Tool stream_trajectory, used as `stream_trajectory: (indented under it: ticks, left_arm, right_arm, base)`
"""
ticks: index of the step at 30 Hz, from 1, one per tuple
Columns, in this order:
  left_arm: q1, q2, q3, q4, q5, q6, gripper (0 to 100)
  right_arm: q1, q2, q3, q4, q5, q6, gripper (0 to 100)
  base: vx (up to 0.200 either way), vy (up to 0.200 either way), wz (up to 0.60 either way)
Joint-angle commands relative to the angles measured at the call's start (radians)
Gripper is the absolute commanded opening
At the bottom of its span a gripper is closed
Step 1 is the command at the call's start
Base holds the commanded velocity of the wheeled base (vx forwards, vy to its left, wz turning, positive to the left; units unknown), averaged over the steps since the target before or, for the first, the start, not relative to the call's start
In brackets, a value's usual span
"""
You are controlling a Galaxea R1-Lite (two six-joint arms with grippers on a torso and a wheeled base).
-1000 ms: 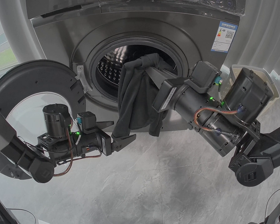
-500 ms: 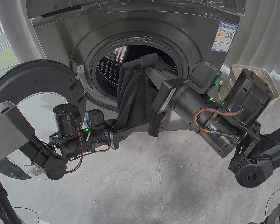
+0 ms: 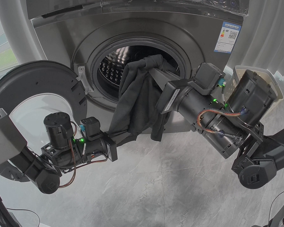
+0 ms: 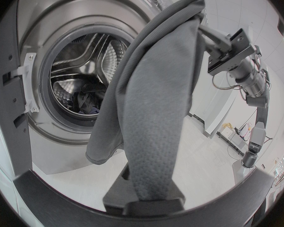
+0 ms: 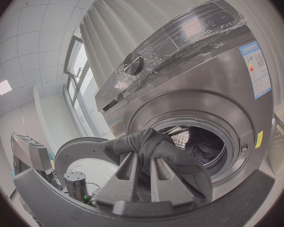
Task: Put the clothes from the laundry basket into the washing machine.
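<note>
Pinching the bunched top of a dark grey garment (image 3: pixel 139 101) between the nearly closed fingers of the right gripper (image 5: pixel 144 156), right at the mouth of the washing machine (image 3: pixel 142 26). Clamping the garment's lower end in the left gripper (image 4: pixel 145 189), low in front of the machine and to the left. Stretching the cloth so that its long axis is running from the high, far point at the opening down, leftward and nearer, with a second fold dangling straight down beside it. Working next to a round door (image 3: pixel 31 79) swung open at the left, with other dark clothes (image 4: pixel 85 100) lying inside the drum (image 4: pixel 82 66) and a pale laundry basket (image 3: pixel 274 79) at the far right behind the right arm.
</note>
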Motion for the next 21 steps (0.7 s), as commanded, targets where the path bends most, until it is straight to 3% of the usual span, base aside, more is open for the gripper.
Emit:
stream_trajectory:
  ticks: [1, 14, 21]
  left_arm:
    - [-0.018, -0.071, 0.048, -0.024, 0.001, -0.003, 0]
    - [-0.055, -0.278, 0.16, -0.055, -0.001, -0.003, 0]
    - [-0.062, -0.394, 0.19, -0.055, -0.002, -0.026, 0]
  right_arm:
    - [-0.004, 0.005, 0.002, 0.002, -0.001, 0.001, 0]
    - [0.015, 0.011, 0.055, -0.003, 0.009, 0.008, 0]
    - [0.029, 0.01, 0.147, -0.049, 0.013, 0.013, 0]
  base:
    - [0.0, 0.0, 0.0]
    - [0.0, 0.0, 0.0]
    - [0.0, 0.0, 0.0]
